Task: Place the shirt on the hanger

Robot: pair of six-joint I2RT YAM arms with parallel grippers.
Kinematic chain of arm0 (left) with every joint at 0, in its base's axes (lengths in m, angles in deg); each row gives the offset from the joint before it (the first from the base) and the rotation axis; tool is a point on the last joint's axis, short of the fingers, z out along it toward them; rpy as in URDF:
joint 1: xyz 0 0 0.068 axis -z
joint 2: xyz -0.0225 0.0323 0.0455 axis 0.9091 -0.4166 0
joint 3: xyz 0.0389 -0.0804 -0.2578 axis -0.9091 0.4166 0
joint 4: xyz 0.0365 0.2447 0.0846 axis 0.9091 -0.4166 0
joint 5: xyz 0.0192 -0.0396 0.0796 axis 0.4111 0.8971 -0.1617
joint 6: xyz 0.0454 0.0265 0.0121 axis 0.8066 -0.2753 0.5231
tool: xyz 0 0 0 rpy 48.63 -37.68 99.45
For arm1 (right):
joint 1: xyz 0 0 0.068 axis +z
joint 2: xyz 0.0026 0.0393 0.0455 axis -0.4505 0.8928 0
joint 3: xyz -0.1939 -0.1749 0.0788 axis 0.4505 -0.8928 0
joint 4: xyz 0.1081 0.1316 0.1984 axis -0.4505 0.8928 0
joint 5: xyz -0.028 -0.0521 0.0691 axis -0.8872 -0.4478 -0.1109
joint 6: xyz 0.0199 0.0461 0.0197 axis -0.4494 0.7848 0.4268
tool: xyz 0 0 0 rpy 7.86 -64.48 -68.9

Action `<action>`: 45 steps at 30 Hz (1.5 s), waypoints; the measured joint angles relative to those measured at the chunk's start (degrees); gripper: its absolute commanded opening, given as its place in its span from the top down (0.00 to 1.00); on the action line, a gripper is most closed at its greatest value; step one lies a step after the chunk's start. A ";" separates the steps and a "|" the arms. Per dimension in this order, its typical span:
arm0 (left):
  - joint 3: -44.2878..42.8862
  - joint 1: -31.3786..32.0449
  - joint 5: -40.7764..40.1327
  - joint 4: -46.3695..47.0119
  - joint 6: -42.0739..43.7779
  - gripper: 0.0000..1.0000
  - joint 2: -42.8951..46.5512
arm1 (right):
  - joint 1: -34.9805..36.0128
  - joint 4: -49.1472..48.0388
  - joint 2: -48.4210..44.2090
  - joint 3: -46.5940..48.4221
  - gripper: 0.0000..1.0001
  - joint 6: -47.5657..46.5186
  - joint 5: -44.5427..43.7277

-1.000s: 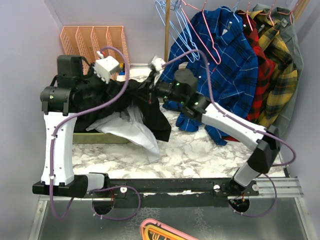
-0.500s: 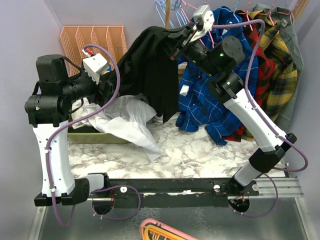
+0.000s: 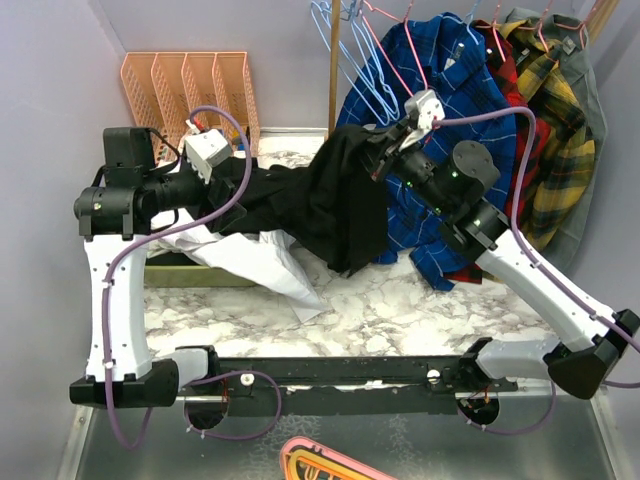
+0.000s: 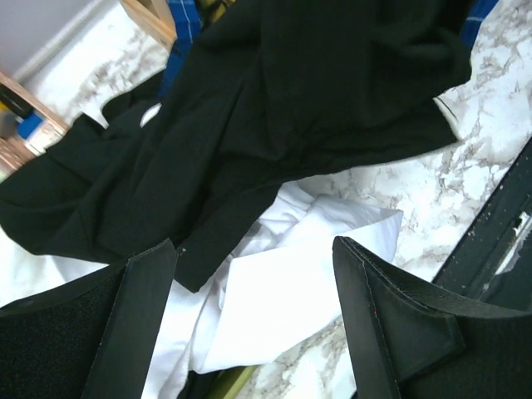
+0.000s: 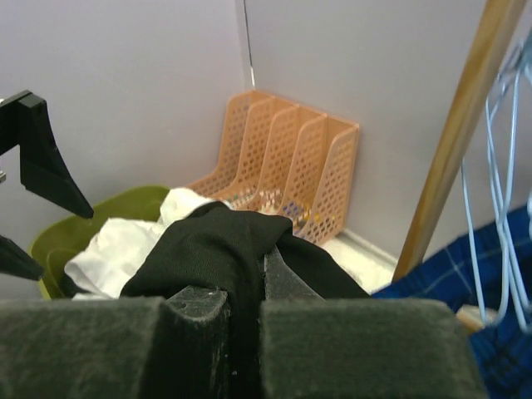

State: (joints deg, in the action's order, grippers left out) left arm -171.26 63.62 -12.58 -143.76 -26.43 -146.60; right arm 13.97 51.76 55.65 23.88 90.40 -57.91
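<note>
The black shirt (image 3: pixel 330 200) hangs in a bunch above the table between the two arms. My right gripper (image 3: pixel 372 150) is shut on a fold of it, and the black fabric (image 5: pixel 208 245) is pinched between the fingers in the right wrist view, where the gripper (image 5: pixel 245 283) points at the left wall. My left gripper (image 3: pixel 240 190) is open beside the shirt's left end. In the left wrist view its jaws (image 4: pixel 253 245) stand wide apart and empty, with the shirt (image 4: pixel 291 91) lying beyond them. The pink hanger (image 3: pixel 388 57) hangs on the rack behind my right gripper, partly hidden.
A white garment (image 3: pixel 260 255) spills from a green bin (image 5: pixel 58 237) under the shirt. An orange file rack (image 3: pixel 190 85) stands at the back left. A wooden pole (image 3: pixel 333 60) holds light blue hangers (image 3: pixel 345 50). Blue (image 3: pixel 470 110), red (image 3: pixel 515 130) and yellow (image 3: pixel 560 140) plaid shirts hang there.
My right gripper lifted the black shirt high toward the rack, then came down and to the right with it. My left arm rose, then dropped back level.
</note>
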 measured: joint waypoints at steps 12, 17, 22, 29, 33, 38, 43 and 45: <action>9.92 0.00 -7.87 0.81 5.70 0.17 -0.68 | 0.00 4.68 -15.85 -20.94 0.00 4.07 -12.02; 10.01 0.00 -12.61 -0.13 10.14 0.18 -0.87 | 0.00 10.32 -20.24 -22.38 0.00 4.20 -18.88; 11.47 1.33 -15.19 -1.05 12.68 0.19 -2.34 | -0.22 14.93 -22.60 -18.27 0.00 4.20 -16.94; 18.56 8.70 -21.40 0.92 12.76 0.19 -3.30 | -0.22 19.23 -19.06 -16.06 0.00 4.66 -19.63; 19.30 9.94 -24.52 3.89 12.44 0.19 -3.67 | -0.37 19.23 -17.33 -19.52 0.00 5.20 -14.53; 19.74 11.02 -29.29 10.58 10.99 0.19 -4.98 | -0.31 14.01 -8.11 -24.15 0.00 8.59 -2.60; 20.39 12.11 -31.67 15.19 10.14 0.28 -5.64 | -0.20 10.62 -0.52 -29.97 0.00 12.00 2.75; 20.68 12.52 -31.76 15.87 10.14 0.30 -5.84 | -0.20 9.07 1.79 -29.97 0.00 12.68 4.24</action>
State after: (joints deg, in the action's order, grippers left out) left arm -150.58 76.14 -44.34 -127.90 -16.29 -152.43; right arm 13.78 60.83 57.44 -6.09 103.07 -53.67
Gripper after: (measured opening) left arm 0.740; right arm 0.994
